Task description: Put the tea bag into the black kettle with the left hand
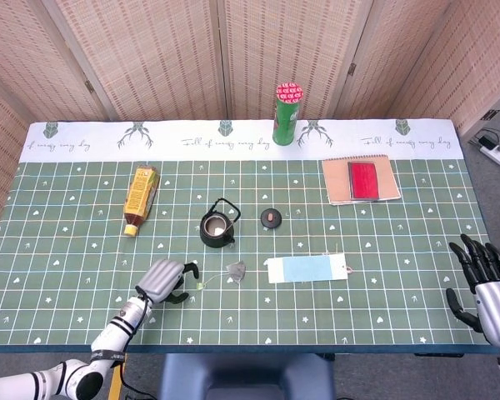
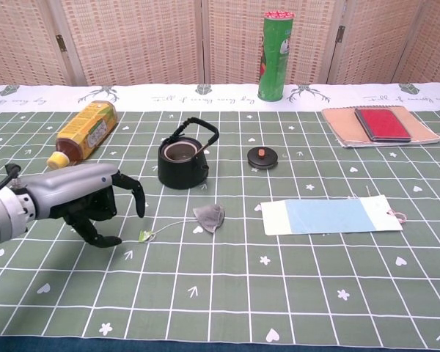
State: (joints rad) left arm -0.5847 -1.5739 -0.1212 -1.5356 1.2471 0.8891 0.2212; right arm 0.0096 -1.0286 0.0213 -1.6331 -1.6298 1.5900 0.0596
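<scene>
A green grid-patterned bench (image 1: pixel 383 250) holds a grey tea bag (image 2: pixel 209 216) before a black kettle (image 2: pixel 182 163). The left robot hand (image 2: pixel 95 202) hovers empty beside its string, fingers apart; the right robot hand (image 1: pixel 487 287) rests spread.

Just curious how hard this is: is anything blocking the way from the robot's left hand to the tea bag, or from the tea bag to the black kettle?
Nothing visible. Only the string and tag lie between the left hand and tea bag, and only bare cloth between it and the open kettle.

The left hand (image 2: pixel 88 202) has a smooth silver-grey shell over its back and black fingers (image 2: pixel 136 196). Its forearm (image 1: pixel 108 337) is silver-grey with a black band at the wrist, and a thin black cable (image 2: pixel 9 173) loops beside it. The right hand (image 1: pixel 490 292) looks alike: silver shell, black fingers.
</scene>
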